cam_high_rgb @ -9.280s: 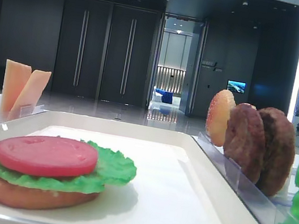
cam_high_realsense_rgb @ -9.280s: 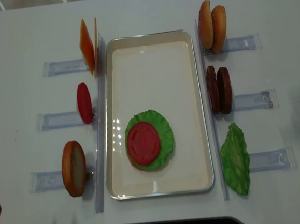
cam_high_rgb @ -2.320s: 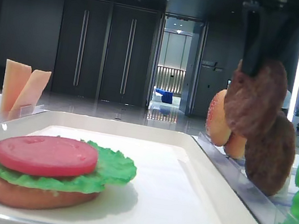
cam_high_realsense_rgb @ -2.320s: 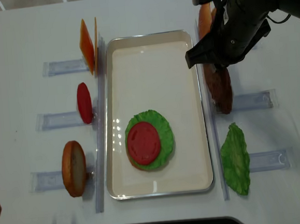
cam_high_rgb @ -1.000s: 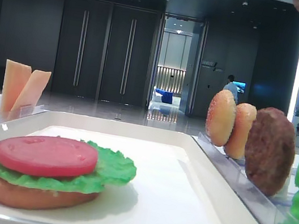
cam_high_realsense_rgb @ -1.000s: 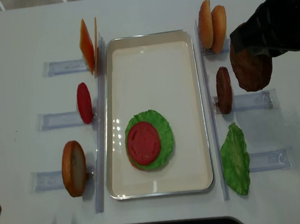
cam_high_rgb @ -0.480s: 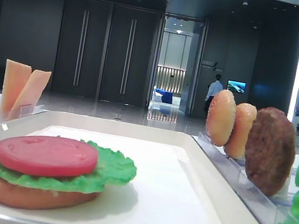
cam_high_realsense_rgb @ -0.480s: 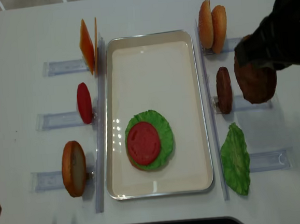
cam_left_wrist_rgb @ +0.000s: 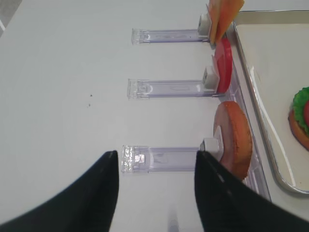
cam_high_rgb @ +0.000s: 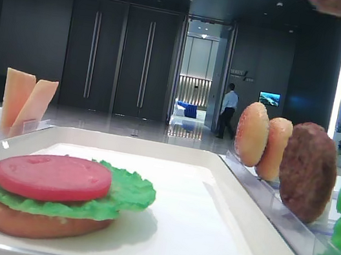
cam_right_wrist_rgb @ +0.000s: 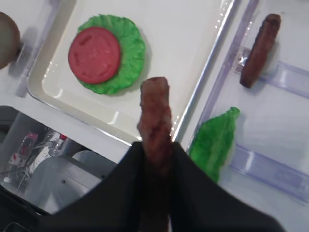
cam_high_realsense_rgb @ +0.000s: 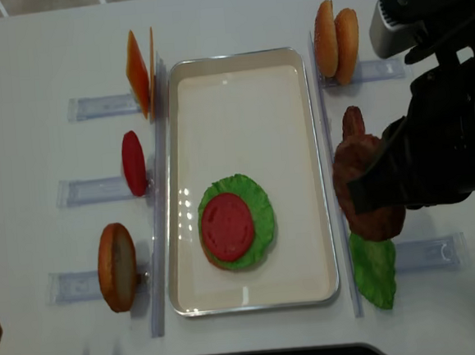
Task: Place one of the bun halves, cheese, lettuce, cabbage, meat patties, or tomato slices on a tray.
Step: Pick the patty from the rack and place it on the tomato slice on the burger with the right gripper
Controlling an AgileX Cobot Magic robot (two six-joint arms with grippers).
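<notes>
My right gripper [cam_right_wrist_rgb: 155,147] is shut on a dark-brown meat patty [cam_right_wrist_rgb: 155,116], held on edge. In the overhead view this patty [cam_high_realsense_rgb: 366,188] hangs just outside the tray's right rim, beside the rack holding the other patty [cam_high_realsense_rgb: 352,121]. The white tray [cam_high_realsense_rgb: 239,87] carries a stack of a brown bun bottom, lettuce [cam_high_realsense_rgb: 260,204] and a tomato slice [cam_high_realsense_rgb: 227,226]. My left gripper [cam_left_wrist_rgb: 157,162] is open over the table, left of a bun half [cam_left_wrist_rgb: 234,137] standing in its rack.
Clear plastic racks flank the tray. On the left stand cheese slices [cam_high_realsense_rgb: 138,70], a tomato slice [cam_high_realsense_rgb: 133,163] and a bun half [cam_high_realsense_rgb: 117,267]. On the right are two bun halves [cam_high_realsense_rgb: 334,30] and a lettuce leaf [cam_high_realsense_rgb: 375,269], partly under my right arm.
My right gripper has carried the patty from out right of the racks leftward and toward the near end, to just outside the tray's right rim. The left gripper and the stack have not moved.
</notes>
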